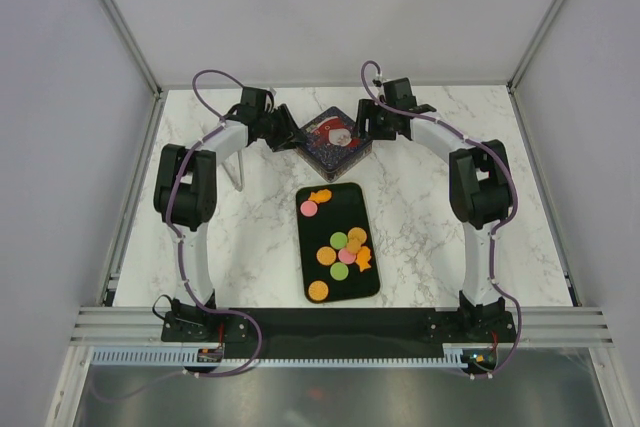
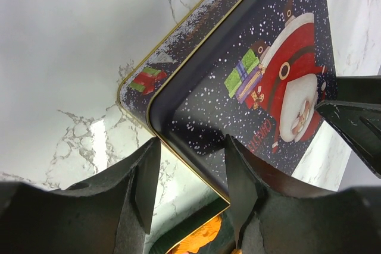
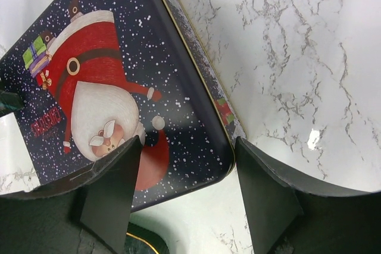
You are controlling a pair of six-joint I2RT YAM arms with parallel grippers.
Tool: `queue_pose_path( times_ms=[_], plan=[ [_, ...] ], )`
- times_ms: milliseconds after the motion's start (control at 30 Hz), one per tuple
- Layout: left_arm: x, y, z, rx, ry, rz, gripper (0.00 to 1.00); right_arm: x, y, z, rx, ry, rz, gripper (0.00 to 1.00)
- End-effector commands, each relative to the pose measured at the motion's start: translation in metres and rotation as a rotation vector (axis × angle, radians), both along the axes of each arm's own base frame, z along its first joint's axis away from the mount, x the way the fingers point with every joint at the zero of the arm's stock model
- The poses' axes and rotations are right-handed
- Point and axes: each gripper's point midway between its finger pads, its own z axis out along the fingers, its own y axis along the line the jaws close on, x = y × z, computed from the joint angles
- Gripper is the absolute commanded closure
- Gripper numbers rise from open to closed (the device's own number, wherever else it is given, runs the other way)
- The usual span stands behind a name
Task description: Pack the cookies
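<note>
- We see the cookies (image 1: 345, 252) lying scattered on the black tray (image 1: 308, 247) in the middle of the counter (image 1: 430, 217).
- Just beyond the tray sits the Santa tin (image 1: 335, 139), lid on.
- The left pincer (image 2: 192, 144) has its jaws apart astride the tin's left corner; we cannot tell whether they press it.
- The right pincer (image 3: 187, 142) gapes wide around the tin's right corner, gripping nothing.
</note>
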Motion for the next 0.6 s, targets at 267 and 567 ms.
queue_pose_path(
  times_ms=[267,567],
  plan=[
    [-0.005,-0.005,-0.01,-0.009,0.022,0.001,0.46,-0.011,0.02,0.017,0.005,-0.02,0.058,0.28],
    [-0.004,-0.003,-0.014,0.008,0.036,0.009,0.47,-0.039,0.008,-0.023,0.017,0.069,0.021,0.33]
  ],
)
